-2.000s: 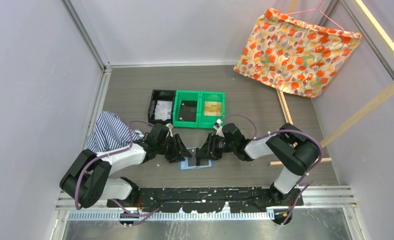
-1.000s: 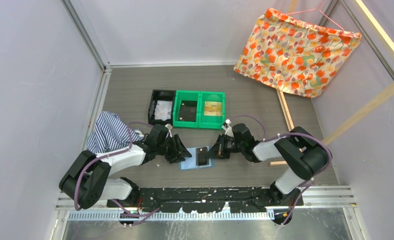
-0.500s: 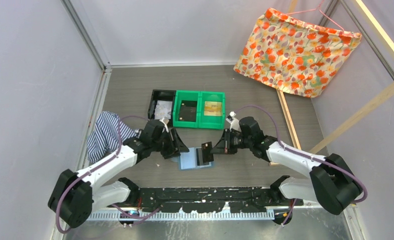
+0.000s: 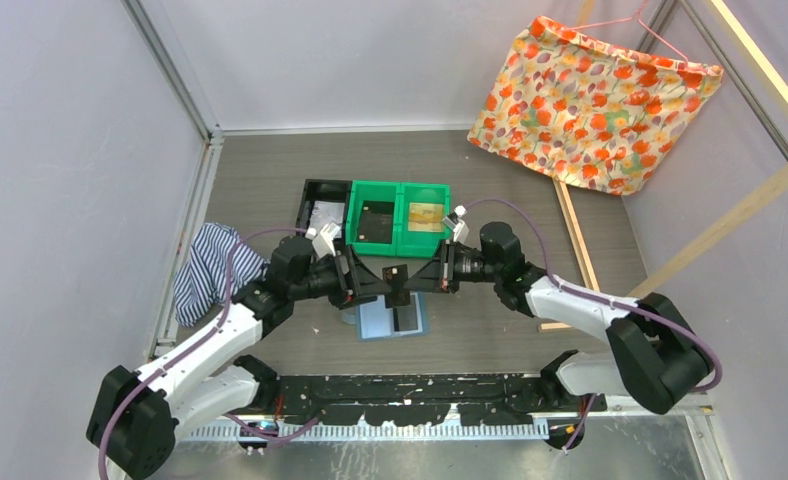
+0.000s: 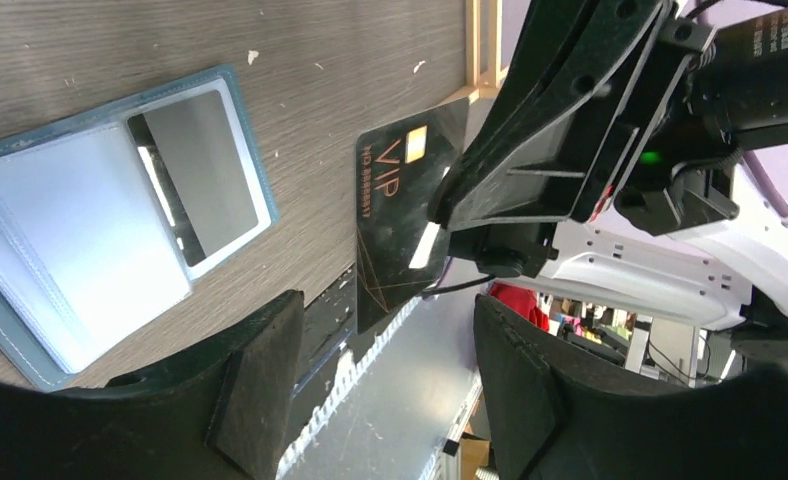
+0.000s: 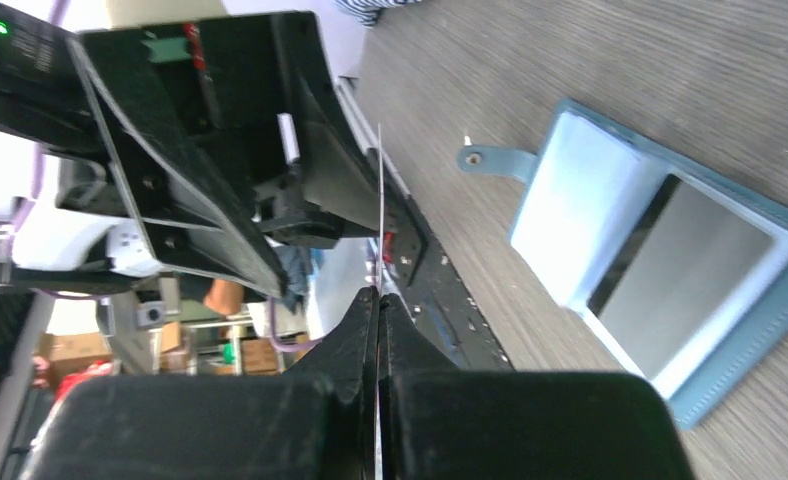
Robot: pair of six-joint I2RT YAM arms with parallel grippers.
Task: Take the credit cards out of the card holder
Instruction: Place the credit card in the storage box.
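The teal card holder [image 4: 378, 324] lies open on the table, also in the left wrist view [image 5: 90, 240] and the right wrist view [image 6: 570, 200]. A greyish card with a dark stripe [image 6: 685, 275] sits in its clear pocket [image 5: 198, 168]. My right gripper [image 4: 414, 282] is shut on the dark VIP card [image 5: 398, 225], holding it upright above the table; that card [image 4: 398, 281] shows edge-on in the right wrist view [image 6: 379, 200]. My left gripper [image 4: 374, 286] is open and empty, facing the card from the left, its fingers [image 5: 260, 390] apart from it.
Two green bins [image 4: 400, 218] and a black bin [image 4: 323, 212] stand just behind the grippers. A striped cloth [image 4: 210, 268] lies at the left. A floral cloth [image 4: 595, 100] hangs at the back right. A wooden strip [image 4: 570, 225] lies on the right.
My right gripper has lifted the dark card off the holder and raised it. My left arm has risen and turned its open jaws toward the card.
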